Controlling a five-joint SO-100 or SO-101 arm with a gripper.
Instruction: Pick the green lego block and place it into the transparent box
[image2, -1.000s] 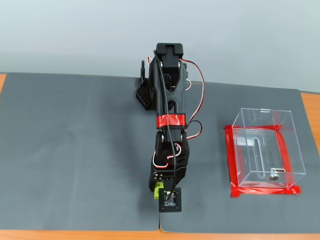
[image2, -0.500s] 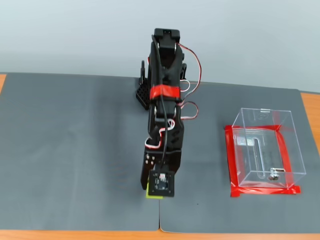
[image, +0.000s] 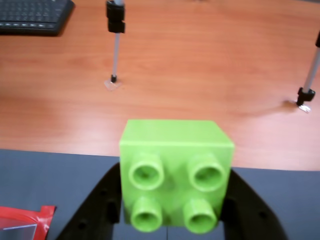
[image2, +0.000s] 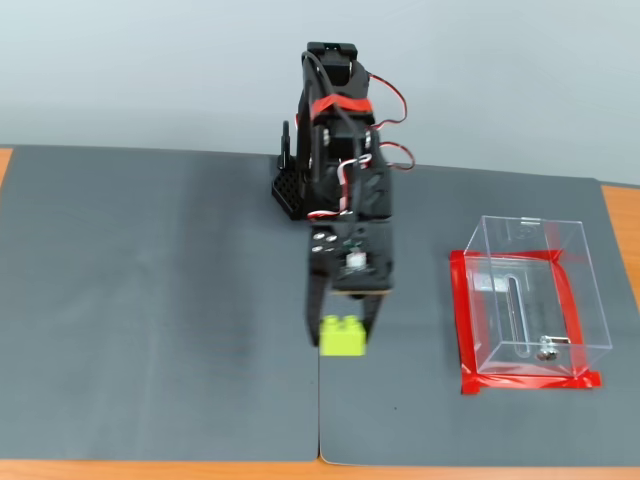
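Tool (image2: 342, 335) clamped on green lego block (image2: 342, 336); fingertips hidden behind it. Transparent box (image2: 530, 300) well apart, cropped in wrist view.

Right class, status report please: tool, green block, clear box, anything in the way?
Tool shut on green block, lifted off the mat. Clear box empty, to the right in the fixed view. Nothing between them.
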